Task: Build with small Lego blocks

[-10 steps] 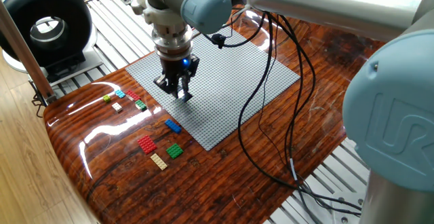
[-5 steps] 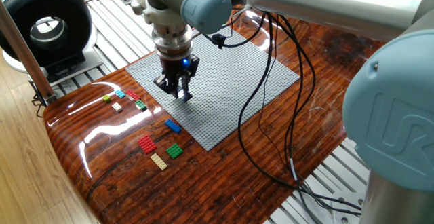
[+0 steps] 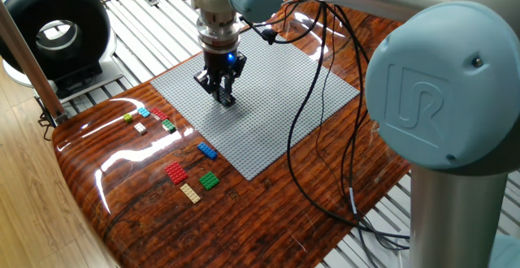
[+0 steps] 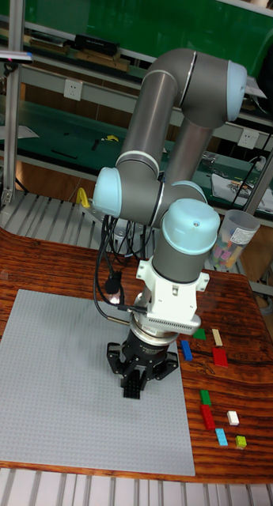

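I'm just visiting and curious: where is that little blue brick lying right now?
In the fixed view, the blue brick lies on the wooden table just off the grey baseplate's near edge, above the red brick and green brick.

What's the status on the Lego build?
Gripper low over grey baseplate, jaw state unclear. Small Lego blocks loose on wood beside it. Nothing in the way.

Open studded surface is seen all around the gripper (image 3: 223,97) on the grey baseplate (image 3: 276,114). Loose small Lego blocks (image 3: 195,175) are confined to the wooden table (image 3: 146,211), and black cables (image 3: 325,154) are draped across the baseplate's far side.
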Tool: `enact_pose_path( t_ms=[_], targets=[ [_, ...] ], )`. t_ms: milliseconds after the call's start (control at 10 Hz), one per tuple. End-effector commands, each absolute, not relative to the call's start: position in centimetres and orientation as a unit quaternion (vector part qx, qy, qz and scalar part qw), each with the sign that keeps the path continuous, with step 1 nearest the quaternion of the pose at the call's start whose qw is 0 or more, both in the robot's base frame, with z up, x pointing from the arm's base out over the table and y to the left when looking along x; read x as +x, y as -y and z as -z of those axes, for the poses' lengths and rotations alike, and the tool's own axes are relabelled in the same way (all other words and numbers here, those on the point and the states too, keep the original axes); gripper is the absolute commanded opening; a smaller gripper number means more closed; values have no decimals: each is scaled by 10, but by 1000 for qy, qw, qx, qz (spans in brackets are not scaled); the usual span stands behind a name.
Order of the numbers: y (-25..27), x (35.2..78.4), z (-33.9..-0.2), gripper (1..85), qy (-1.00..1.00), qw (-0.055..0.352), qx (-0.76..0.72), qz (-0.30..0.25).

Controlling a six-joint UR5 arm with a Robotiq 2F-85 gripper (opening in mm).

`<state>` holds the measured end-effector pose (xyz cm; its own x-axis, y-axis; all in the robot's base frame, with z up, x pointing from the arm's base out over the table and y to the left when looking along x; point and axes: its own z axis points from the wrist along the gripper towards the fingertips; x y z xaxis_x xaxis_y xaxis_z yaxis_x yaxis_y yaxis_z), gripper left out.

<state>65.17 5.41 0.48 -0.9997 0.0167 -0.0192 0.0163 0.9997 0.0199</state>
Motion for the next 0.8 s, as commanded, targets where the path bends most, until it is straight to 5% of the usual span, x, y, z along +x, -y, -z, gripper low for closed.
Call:
enact_pose_path(
  t_ms=[0, 700],
  targets=[
    [-52, 652, -6, 10, -1000, 9, 8, -11],
    [-55, 649, -5, 23, -1000, 2, -9, -15]
  ],
)
